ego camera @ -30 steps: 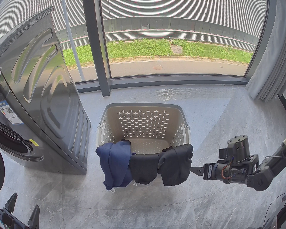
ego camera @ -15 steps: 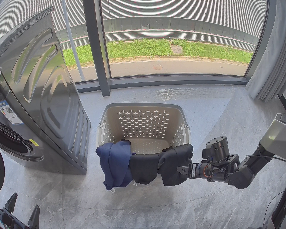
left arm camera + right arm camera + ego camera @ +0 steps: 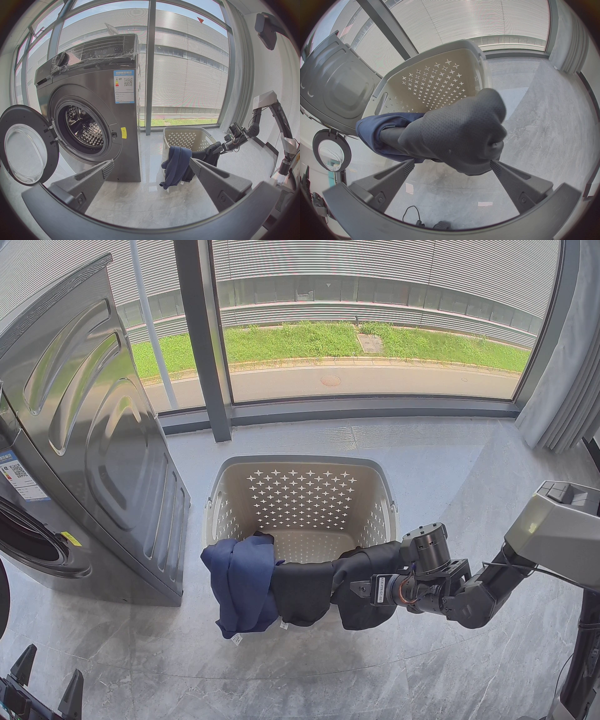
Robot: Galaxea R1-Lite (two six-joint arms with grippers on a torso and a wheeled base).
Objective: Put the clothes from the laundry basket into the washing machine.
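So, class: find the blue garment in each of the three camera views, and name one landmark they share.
Head view: blue garment hangs over the basket's near rim, nearest the washing machine.
Left wrist view: blue garment draped over the basket front.
Right wrist view: blue garment beside the dark garment on the rim.
Shared landmark: the star-holed basket.
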